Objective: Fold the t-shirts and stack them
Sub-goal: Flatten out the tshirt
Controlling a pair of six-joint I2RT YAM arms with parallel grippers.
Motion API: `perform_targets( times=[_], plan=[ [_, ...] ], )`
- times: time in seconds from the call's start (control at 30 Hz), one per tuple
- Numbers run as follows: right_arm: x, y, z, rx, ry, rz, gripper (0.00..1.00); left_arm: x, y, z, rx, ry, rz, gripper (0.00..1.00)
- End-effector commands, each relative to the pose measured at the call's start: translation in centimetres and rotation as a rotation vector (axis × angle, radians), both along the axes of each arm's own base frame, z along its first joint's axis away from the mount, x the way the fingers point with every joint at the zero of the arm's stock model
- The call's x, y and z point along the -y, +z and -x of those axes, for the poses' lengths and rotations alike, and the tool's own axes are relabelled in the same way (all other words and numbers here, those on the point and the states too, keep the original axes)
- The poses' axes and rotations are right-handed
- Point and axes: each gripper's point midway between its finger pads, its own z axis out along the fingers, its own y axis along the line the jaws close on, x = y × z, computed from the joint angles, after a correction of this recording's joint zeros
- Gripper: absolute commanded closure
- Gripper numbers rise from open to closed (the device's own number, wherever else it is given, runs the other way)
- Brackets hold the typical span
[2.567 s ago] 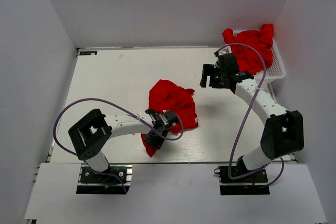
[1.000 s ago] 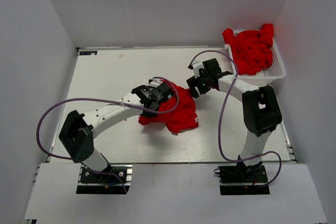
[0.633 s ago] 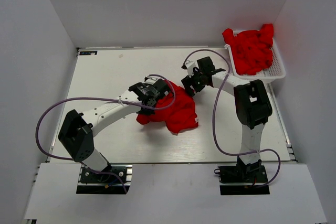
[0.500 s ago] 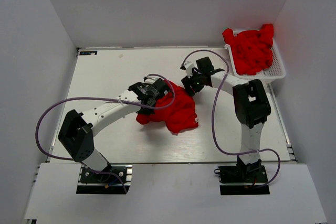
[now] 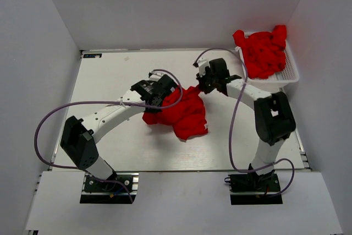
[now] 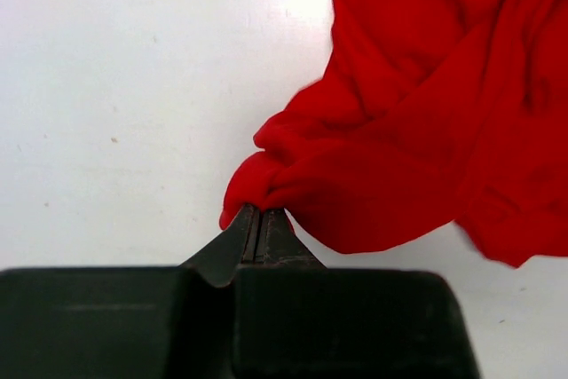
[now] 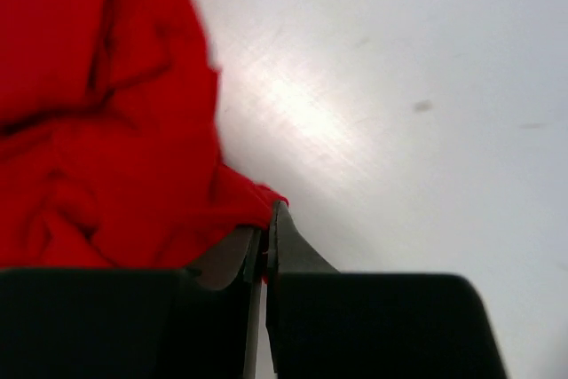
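A crumpled red t-shirt point(image 5: 181, 111) lies bunched near the middle of the table. My left gripper point(image 5: 158, 96) is shut on its left edge; in the left wrist view the cloth point(image 6: 417, 122) bulges out from the pinched jaws of that gripper point(image 6: 258, 212). My right gripper point(image 5: 205, 85) is shut on the shirt's upper right corner, and in the right wrist view the red cloth point(image 7: 106, 139) is pinched at the tips of the right gripper point(image 7: 268, 219). More red t-shirts point(image 5: 264, 50) are heaped in the basket at the back right.
The white slotted basket point(image 5: 290, 73) stands at the table's back right corner, close to the right wall. Purple cables loop over both arms. White walls enclose the table point(image 5: 110, 81) on three sides.
My right gripper has closed on the shirt's upper right corner. The left gripper, now shut on the cloth, has moved up and slightly right, drawing the left edge with it.
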Motion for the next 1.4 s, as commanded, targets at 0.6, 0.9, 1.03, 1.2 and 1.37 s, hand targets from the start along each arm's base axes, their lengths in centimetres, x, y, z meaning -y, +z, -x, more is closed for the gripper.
perform_targets(
  times=[0.6,0.9,1.03,1.2,1.37],
  plan=[
    [18.7,44.5,-0.2,0.943,-0.948,-0.084,1.0,-5.9,33.6,-13.0,0.912,0.171,0.123,1.0],
    [23.7,54.4,6.3,1.158,-1.082,-0.068,1.0,-12.3,46.1,-8.1,1.237,0.245,0.018,1.0],
    [25.1,58.0,10.2,1.244,-1.093,-0.108,1.0,-13.0,49.4,-5.1,1.323,0.183,0.017,1.0],
    [26.4,62.9,16.5,1.384,-1.022,-0.179,1.0,-13.2,53.2,-2.2,1.44,0.048,0.038,1.0],
    [25.6,66.7,22.3,1.526,-0.842,-0.294,1.0,-14.1,56.9,1.6,1.563,-0.021,0.099,1.0]
  ],
)
